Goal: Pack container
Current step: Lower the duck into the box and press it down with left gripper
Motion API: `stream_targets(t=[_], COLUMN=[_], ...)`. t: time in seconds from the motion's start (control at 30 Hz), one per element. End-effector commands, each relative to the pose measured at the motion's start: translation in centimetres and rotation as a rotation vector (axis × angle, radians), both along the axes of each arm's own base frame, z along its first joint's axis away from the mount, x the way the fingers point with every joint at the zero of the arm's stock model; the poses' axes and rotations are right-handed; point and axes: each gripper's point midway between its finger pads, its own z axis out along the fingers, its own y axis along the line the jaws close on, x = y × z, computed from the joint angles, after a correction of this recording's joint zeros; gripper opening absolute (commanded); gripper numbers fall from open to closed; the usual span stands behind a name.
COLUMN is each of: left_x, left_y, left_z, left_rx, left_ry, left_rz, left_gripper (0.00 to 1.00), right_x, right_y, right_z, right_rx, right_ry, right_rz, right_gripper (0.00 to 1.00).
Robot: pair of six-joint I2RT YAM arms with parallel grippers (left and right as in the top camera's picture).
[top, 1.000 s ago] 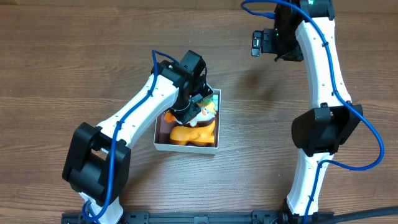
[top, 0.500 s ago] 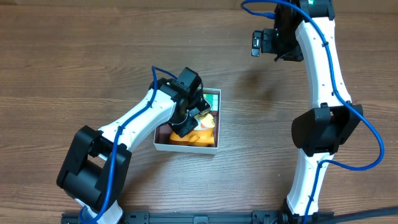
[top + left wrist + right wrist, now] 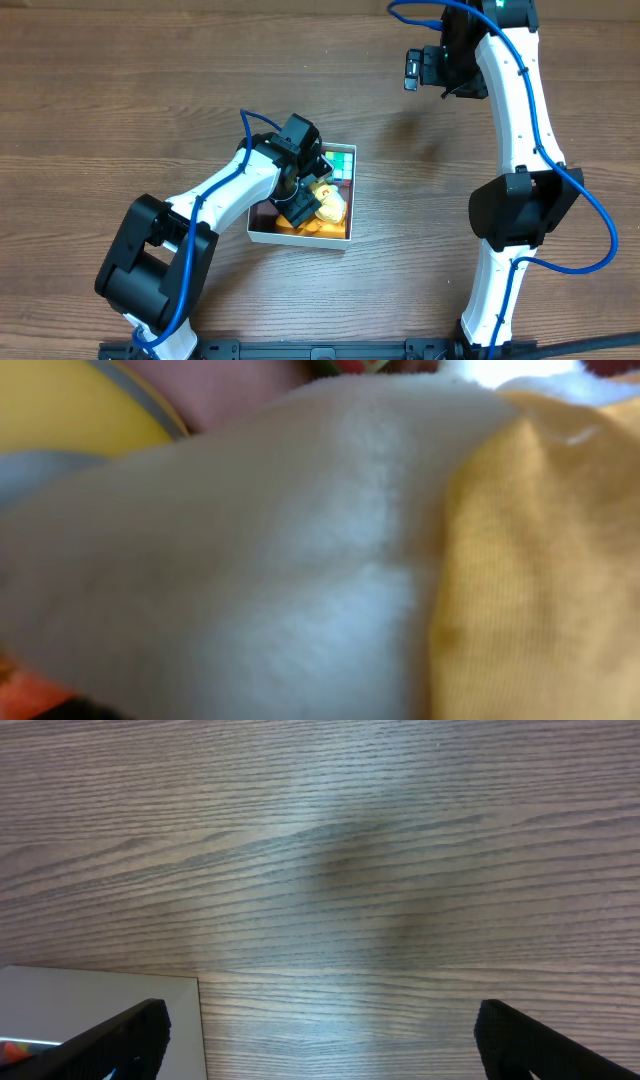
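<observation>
Container (image 3: 300, 238): sitting mid-table, nearly full. Left gripper (image 3: 304, 203): nosing into yellow plush toy (image 3: 330, 207) inside it; jaws are opening, already wide. Right gripper (image 3: 411, 68): hanging spread, empty, at container's 1 o'clock. Risk: plush clinging to left gripper, riding out on withdrawal.

No text, label or number can be read — anywhere.

Inside the square white thin-walled container (image 3: 298, 238), a soft yellow-and-white plush cloth toy (image 3: 300, 560) looks fleecy and matt, while the brown wooden table (image 3: 350, 840) around it shows fine matt grain.
</observation>
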Motion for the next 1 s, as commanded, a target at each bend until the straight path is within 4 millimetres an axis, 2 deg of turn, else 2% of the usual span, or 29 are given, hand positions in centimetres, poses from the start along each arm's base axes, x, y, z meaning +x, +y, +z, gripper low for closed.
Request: stream_targets(t=[0.0, 0.1, 0.27, 0.33, 0.7, 0.97], left_x=[-1.8, -1.2, 1.6, 2.1, 0.9, 1.6], left_y=[1.4, 1.5, -0.1, -0.2, 0.4, 0.0], left_z=[-2.3, -1.6, 1.3, 1.7, 1.7, 2.7], left_rx=[0.074, 0.093, 0.051, 0.044, 0.072, 0.062], left_ry=[0.075, 0.061, -0.007, -0.018, 0.03, 0.017], left_rz=[0.011, 0.038, 0.042, 0.044, 0.053, 0.062], left_gripper=[0.83, 0.82, 0.81, 0.8, 0.76, 0.76], right_x=[0.4, 0.4, 0.4, 0.4, 0.4, 0.4], right_y=[-0.1, -0.1, -0.1, -0.1, -0.1, -0.1], right_z=[1.0, 1.0, 1.0, 1.0, 1.0, 1.0], right_rx=[-0.007, -0.007, -0.007, -0.007, -0.007, -0.007], right_ry=[-0.036, -0.036, -0.036, -0.036, -0.036, -0.036], right_rz=[-0.009, -0.009, -0.009, -0.009, -0.009, -0.009], right_gripper=[1.0, 1.0, 1.0, 1.0, 1.0, 1.0])
